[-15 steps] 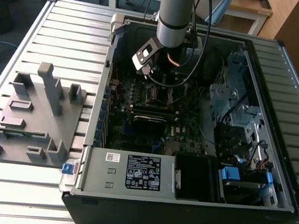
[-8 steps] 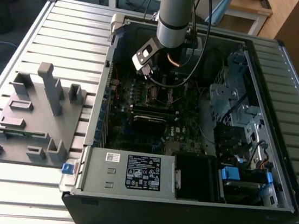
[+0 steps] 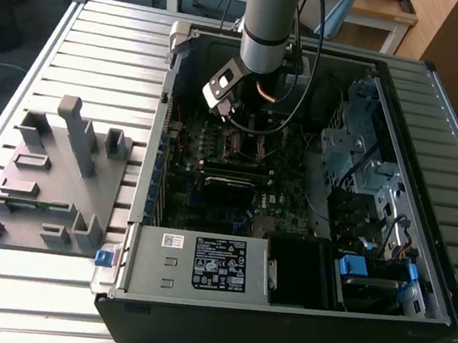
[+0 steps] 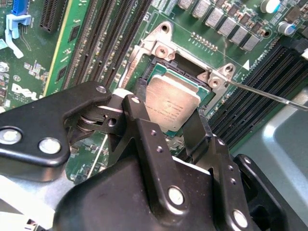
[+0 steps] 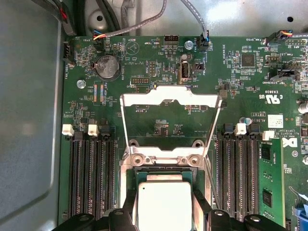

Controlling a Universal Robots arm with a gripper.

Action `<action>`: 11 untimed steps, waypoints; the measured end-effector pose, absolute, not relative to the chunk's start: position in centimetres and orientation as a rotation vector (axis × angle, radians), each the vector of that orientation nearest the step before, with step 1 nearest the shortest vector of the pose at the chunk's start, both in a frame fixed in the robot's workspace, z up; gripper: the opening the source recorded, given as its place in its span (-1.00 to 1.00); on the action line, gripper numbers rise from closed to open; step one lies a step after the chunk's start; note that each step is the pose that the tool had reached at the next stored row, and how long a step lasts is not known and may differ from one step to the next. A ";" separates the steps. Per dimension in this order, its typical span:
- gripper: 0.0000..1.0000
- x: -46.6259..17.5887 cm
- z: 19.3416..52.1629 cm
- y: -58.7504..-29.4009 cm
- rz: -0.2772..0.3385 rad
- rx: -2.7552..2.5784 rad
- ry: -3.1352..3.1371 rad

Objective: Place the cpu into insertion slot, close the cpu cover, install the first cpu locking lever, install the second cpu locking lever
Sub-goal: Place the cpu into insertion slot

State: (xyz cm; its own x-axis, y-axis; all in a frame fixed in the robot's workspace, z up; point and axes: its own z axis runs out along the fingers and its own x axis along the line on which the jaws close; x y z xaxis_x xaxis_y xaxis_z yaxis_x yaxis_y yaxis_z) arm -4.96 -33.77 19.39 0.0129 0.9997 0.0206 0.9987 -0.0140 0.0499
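The cpu [image 4: 173,102], a silver-grey square chip, sits low over the black insertion slot [image 4: 188,73] on the green motherboard. My gripper [image 4: 171,111] straddles it, one black finger [image 4: 142,103] against each of two opposite edges, shut on the cpu. In the first wrist view the cpu [image 5: 163,204] lies between the fingers [image 5: 129,214] just past the slot's silvery rim [image 5: 163,159]. The cpu cover [image 5: 171,97], a thin silvery frame with a large cut-out, stands swung open away from the slot. A thin locking lever [image 4: 269,94] juts out beside the socket. In the exterior view the gripper [image 3: 246,136] is down inside the open case.
Long black memory slots [image 5: 91,178] [image 5: 238,173] flank the socket on both sides. Cables [image 5: 144,19] run along the board's edge by the grey case wall [image 5: 29,120]. A grey fixture [image 3: 53,175] lies on the slatted table at the exterior view's left; the power supply [image 3: 201,260] fills the case's near side.
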 end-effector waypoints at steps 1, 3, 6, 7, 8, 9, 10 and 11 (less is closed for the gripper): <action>0.08 -5.0 19.4 -33.8 0.078 2.220 2.191; 0.08 -5.0 19.4 -33.8 0.078 2.221 2.191; 0.08 -5.0 19.4 -33.8 0.078 2.221 2.191; 0.08 -5.0 19.3 -33.8 0.078 2.221 2.191; 0.08 -5.0 19.3 -33.8 0.078 2.221 2.191; 0.08 -5.0 19.3 -33.8 0.077 2.221 2.191; 0.08 -5.0 19.3 -33.8 0.077 2.221 2.191; 0.08 -5.0 19.3 -33.8 0.077 2.221 2.191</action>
State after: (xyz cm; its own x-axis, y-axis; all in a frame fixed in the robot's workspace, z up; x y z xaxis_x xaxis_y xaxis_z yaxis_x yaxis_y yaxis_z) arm -4.96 -33.80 19.28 0.0130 0.9997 0.0205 0.9987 -0.0140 0.0499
